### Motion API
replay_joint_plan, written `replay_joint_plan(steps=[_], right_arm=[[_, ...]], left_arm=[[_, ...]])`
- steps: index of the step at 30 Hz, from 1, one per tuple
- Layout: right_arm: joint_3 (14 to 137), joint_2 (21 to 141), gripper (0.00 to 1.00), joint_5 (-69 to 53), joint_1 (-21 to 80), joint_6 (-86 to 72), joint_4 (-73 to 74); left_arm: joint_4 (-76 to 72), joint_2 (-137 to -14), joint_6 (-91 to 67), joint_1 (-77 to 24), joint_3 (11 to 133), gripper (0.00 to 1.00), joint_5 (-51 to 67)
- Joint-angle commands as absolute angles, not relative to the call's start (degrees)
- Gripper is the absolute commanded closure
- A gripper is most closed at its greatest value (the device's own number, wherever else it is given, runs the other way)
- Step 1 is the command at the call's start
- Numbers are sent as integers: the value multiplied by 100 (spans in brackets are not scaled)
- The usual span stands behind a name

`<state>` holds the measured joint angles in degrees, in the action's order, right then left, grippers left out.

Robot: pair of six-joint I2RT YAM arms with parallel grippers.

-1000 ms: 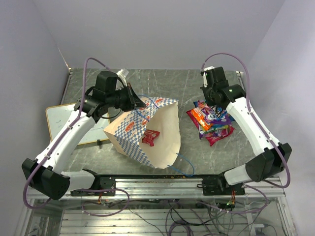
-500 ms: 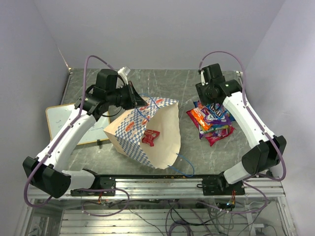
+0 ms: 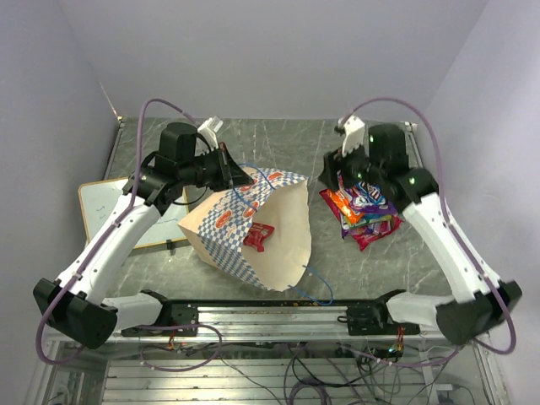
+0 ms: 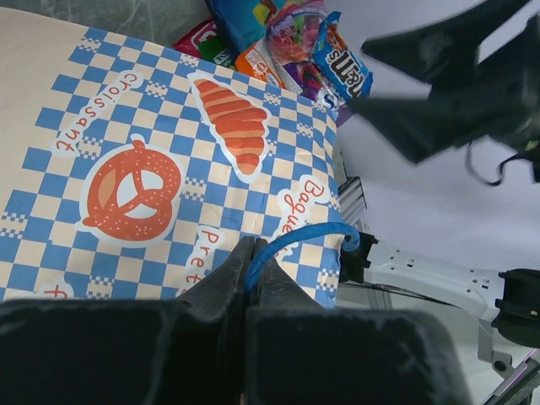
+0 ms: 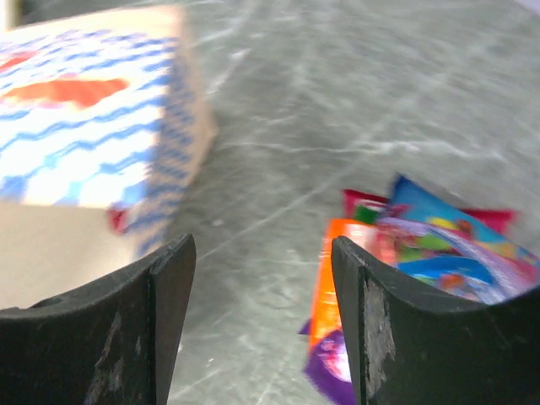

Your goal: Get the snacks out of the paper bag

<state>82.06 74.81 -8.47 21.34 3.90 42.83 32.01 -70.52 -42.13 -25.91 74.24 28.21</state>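
One paper bag (image 3: 283, 245) is lying on its side mid-table, mouth facing the near edge, and one red packet (image 3: 258, 236) is sitting just inside. To its right a pile of snacks (image 3: 364, 207) is overlapping on the table (image 3: 295, 143), too tangled to count. Farther back, the left gripper (image 4: 251, 253) is pinching the bag's blue cord handle (image 4: 308, 236). The right gripper (image 5: 260, 249) is hovering between bag and pile, spread wide and holding nothing.

The left arm (image 3: 110, 240) and right arm (image 3: 451, 245) have smooth white links between bulky black joints, and each ends in a black base. A thin purple cable (image 3: 150, 114) loops along each arm, and a small white block (image 3: 211, 126) sits at each wrist. The fingers (image 4: 211, 291) of the left gripper (image 4: 250, 249) are matte black wedges tapering to thin tips. Those of the right gripper (image 5: 260, 253) are black with pale scuffs.
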Motion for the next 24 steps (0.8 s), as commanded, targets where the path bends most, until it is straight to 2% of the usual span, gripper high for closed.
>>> replay_joint_plan(steps=[1, 5, 10, 16, 24], right_arm=[[6485, 6356, 35, -3155, 2718, 1047, 2173], [4995, 5487, 34, -3590, 3701, 2069, 1203], [4424, 5532, 35, -3805, 4461, 3245, 1355], [3970, 6158, 43, -2872, 5240, 4467, 685], [3600, 7475, 38, -1900, 5480, 5071, -1189]], left_arm=[[3053, -6756, -4010, -2564, 7233, 93, 3022], [3365, -6584, -3832, -2566, 7200, 93, 2963], [3811, -6396, -3604, -2566, 7242, 93, 2872], [4029, -6240, -3574, -2572, 7260, 93, 2838], [4063, -6257, -3703, -2575, 7358, 93, 2813]])
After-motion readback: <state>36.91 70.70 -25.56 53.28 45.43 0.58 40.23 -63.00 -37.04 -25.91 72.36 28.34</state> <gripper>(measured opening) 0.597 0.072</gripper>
